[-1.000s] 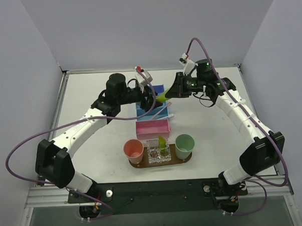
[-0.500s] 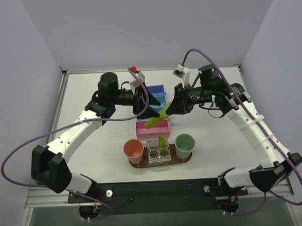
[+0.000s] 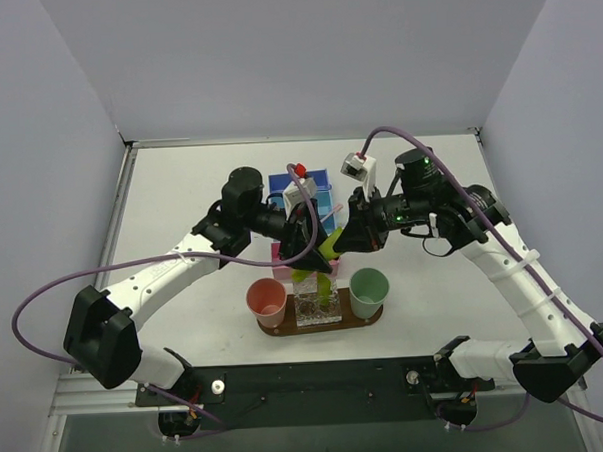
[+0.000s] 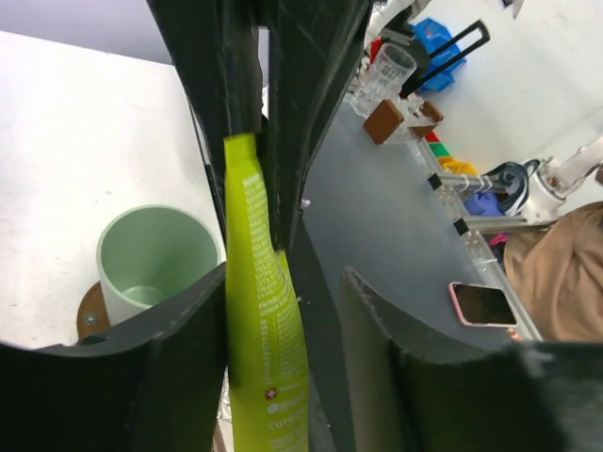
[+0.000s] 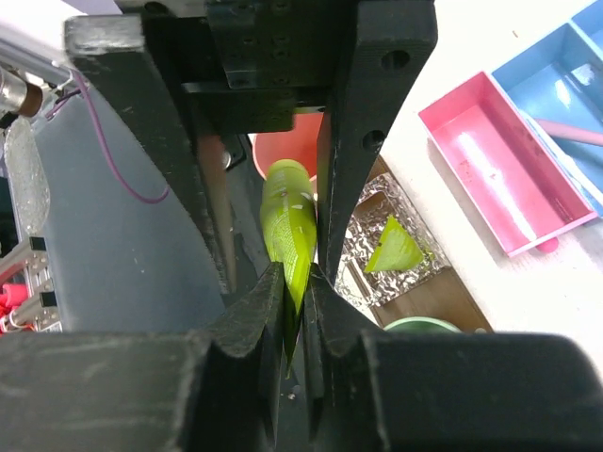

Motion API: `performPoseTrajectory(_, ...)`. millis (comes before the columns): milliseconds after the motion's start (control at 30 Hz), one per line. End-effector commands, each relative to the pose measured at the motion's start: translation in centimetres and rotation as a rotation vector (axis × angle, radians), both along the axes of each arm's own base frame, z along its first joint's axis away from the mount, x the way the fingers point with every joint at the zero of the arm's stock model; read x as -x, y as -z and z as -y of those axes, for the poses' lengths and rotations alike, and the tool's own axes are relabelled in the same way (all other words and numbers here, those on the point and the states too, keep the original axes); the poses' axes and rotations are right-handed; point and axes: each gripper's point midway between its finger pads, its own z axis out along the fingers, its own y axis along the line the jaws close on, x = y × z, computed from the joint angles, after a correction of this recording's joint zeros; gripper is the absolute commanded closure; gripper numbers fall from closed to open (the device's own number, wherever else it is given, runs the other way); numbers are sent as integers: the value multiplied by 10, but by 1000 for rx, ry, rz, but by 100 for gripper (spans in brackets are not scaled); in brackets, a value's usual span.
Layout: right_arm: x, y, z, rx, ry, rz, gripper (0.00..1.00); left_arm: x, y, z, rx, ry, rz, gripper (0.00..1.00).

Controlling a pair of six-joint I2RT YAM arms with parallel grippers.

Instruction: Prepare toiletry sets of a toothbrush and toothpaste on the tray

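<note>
My right gripper [image 5: 294,278] [image 3: 344,241] is shut on the flat end of a yellow-green toothpaste [image 5: 290,217] [image 3: 327,253] tube, which hangs over the clear holder [image 3: 317,307] on the dark wooden tray [image 3: 271,330]. Facing it, my left gripper [image 4: 287,278] [image 3: 308,251] is open with its jaws on either side of that tube [image 4: 268,358]; one finger [image 4: 188,358] lies close against it and the other stands apart. A second toothpaste [image 5: 394,250] tube stands in the holder. A pale pink toothbrush [image 5: 570,132] lies in a blue bin.
On the tray a salmon cup [image 3: 267,300] stands left of the holder and a mint-green cup [image 3: 369,291] [image 4: 151,264] right of it. Behind the tray are a pink bin [image 5: 504,174] and blue bins [image 3: 300,181]. Both arms crowd the space above the tray.
The right gripper carried the tube from over the bins toward the tray. The left gripper followed and now has its jaws around the tube.
</note>
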Motion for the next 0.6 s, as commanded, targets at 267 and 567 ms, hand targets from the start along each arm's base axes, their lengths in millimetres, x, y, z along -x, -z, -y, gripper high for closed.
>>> performPoseTrajectory(267, 11, -7, 0, -17, -38, 64, 100, 3, -4, 3, 25, 22, 50, 81)
performPoseTrajectory(567, 2, -2, -1, -41, 55, 18, 62, -7, -3, 5, 38, -78, 116, 94)
